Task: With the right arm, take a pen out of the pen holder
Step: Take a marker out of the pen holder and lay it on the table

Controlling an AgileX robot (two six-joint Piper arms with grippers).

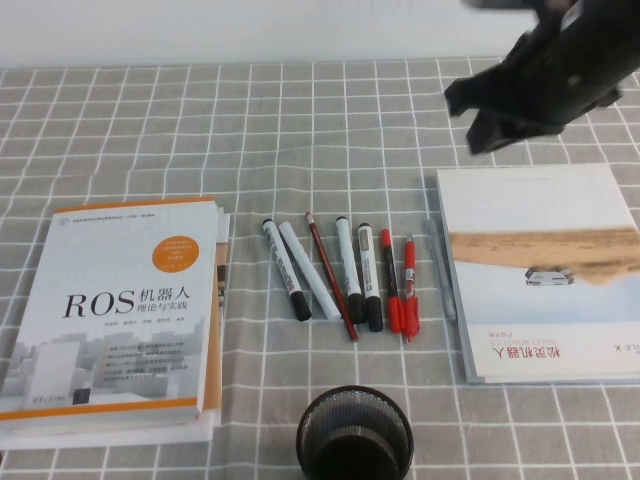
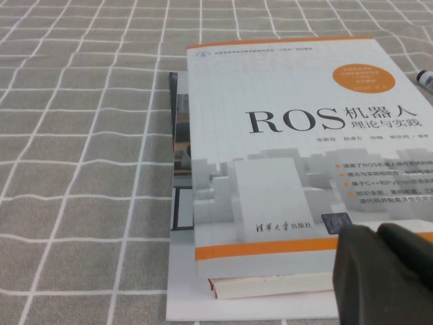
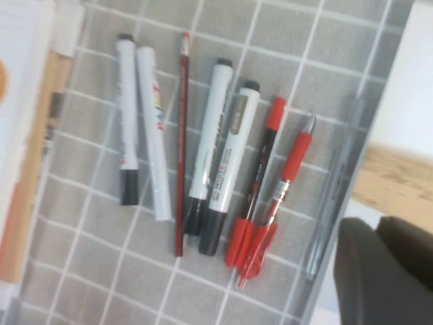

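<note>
A grey checked tablecloth (image 1: 150, 130) covers the table. A black mesh pen holder (image 1: 354, 435) stands at the near edge. Just beyond it lie four white markers (image 1: 348, 262), a red pencil (image 1: 330, 275), two red pens (image 1: 400, 285) and a grey pen (image 1: 442, 270). Left of the holder is a book stack topped by the ROS book (image 1: 120, 310), and right of it a white book (image 1: 530, 205).

Eight writing things lie side by side on the grey checked cloth (image 3: 88, 223) of the desk. Take the red pencil (image 3: 181, 142) as a twelve-to-six line, its end among the black caps being six. At its nine o'clock lie two white markers (image 3: 127, 115), then a book stack (image 3: 27, 135). At three o'clock come two capped markers (image 3: 211, 135), two red pens (image 3: 260, 176) and a grey pen (image 3: 335, 183) along a white book (image 3: 406, 88). The right gripper (image 3: 376, 233) is at about four o'clock, fingers pressed together, empty.
</note>
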